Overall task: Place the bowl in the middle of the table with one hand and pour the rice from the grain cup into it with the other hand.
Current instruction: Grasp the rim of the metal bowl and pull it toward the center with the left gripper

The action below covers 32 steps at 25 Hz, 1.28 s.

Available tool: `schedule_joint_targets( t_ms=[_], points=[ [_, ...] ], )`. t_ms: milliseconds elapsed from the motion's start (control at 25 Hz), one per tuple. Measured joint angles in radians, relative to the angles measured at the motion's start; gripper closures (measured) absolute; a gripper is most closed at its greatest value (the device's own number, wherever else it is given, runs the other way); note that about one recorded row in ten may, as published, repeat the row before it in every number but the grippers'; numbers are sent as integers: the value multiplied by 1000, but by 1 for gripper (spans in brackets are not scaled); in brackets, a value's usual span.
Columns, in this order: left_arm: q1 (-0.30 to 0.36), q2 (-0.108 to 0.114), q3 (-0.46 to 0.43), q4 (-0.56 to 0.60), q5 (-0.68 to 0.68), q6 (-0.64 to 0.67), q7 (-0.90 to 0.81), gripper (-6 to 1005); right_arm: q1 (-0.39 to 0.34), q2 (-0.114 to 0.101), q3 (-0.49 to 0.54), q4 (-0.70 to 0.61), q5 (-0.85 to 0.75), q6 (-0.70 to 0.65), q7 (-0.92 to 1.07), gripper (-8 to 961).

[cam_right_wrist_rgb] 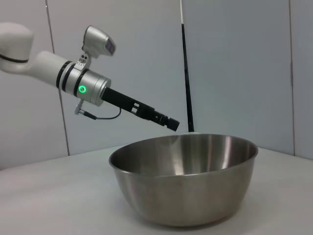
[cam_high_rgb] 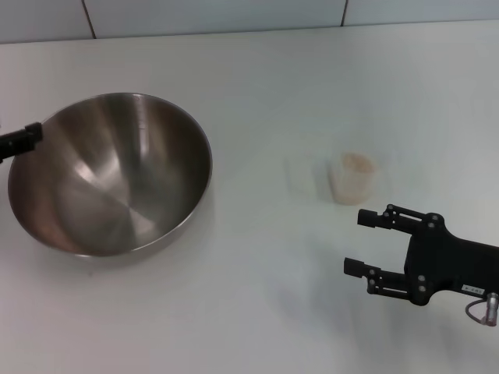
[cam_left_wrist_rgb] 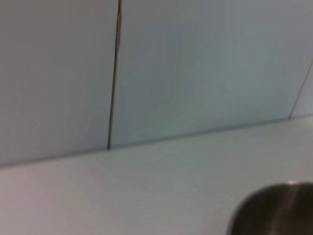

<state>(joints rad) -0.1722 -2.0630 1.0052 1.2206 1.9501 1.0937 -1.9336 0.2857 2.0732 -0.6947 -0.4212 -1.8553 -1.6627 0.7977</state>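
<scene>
The steel bowl (cam_high_rgb: 109, 175) stands on the left part of the white table (cam_high_rgb: 265, 93). It also shows in the right wrist view (cam_right_wrist_rgb: 186, 181) and at a corner of the left wrist view (cam_left_wrist_rgb: 274, 210). My left gripper (cam_high_rgb: 23, 140) is at the bowl's far-left rim; in the right wrist view it (cam_right_wrist_rgb: 168, 122) hovers just above the rim. The grain cup (cam_high_rgb: 355, 183) stands upright right of centre with rice (cam_high_rgb: 357, 162) in it. My right gripper (cam_high_rgb: 359, 242) is open and empty, a little nearer to me than the cup and apart from it.
A pale panelled wall (cam_high_rgb: 234, 15) runs along the table's far edge. The left arm (cam_right_wrist_rgb: 58, 73) reaches over the table from the left of the bowl. Bare tabletop lies between the bowl and the cup.
</scene>
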Motion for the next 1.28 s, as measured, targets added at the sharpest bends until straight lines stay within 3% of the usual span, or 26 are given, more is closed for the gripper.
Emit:
schedule_joint_targets(
  t_ms=[520,1160,1280],
  points=[
    [-88,1,-31,13,262,96,-217,199,1,-4,0,-1,-6,2,-3,191],
    [-106,0,-33,12,291,115,-224,199,1,-4,0,-1,-7,1,-6,191],
    [-112,0,-33,9,298,123,-219,273,1,-4,0,-1,-6,1,-6,190]
  ],
)
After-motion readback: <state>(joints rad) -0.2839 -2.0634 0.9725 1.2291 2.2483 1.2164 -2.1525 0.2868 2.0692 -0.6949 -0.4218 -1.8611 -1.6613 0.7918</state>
